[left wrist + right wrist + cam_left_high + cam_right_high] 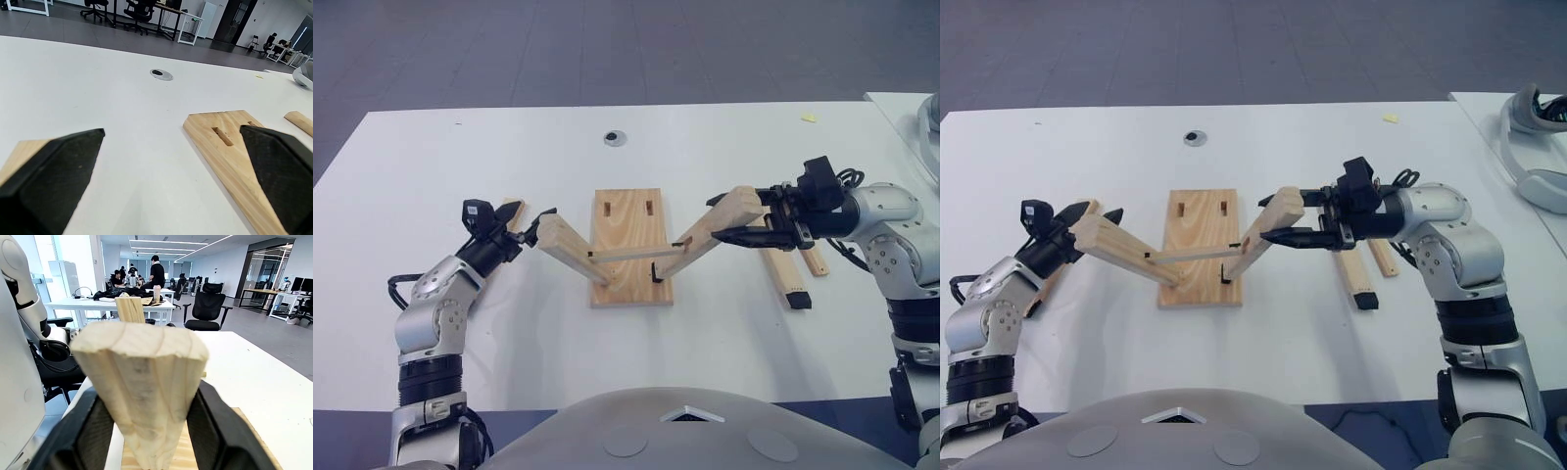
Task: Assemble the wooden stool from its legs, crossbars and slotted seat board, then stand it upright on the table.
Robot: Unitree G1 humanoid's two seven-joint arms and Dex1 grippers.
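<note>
The slotted seat board (628, 284) lies flat at the table's middle. On it stands a frame of two legs joined by a thin crossbar (631, 254). My right gripper (729, 217) is shut on the upper end of the right leg (705, 243); in the right wrist view that leg end (142, 382) fills the space between the fingers. My left gripper (530, 225) stands open at the outer end of the left leg (573, 250). Whether it touches that leg is unclear. The left wrist view has nothing between its fingertips (54, 171), and the seat board (220, 147) lies beyond.
A loose leg with a black foot (788, 274) and a shorter wooden piece (814, 260) lie right of the board. Another wooden piece (512, 211) lies by my left gripper. A cable grommet (616, 137) sits far centre, and a white headset (1538, 137) lies on the neighbouring table.
</note>
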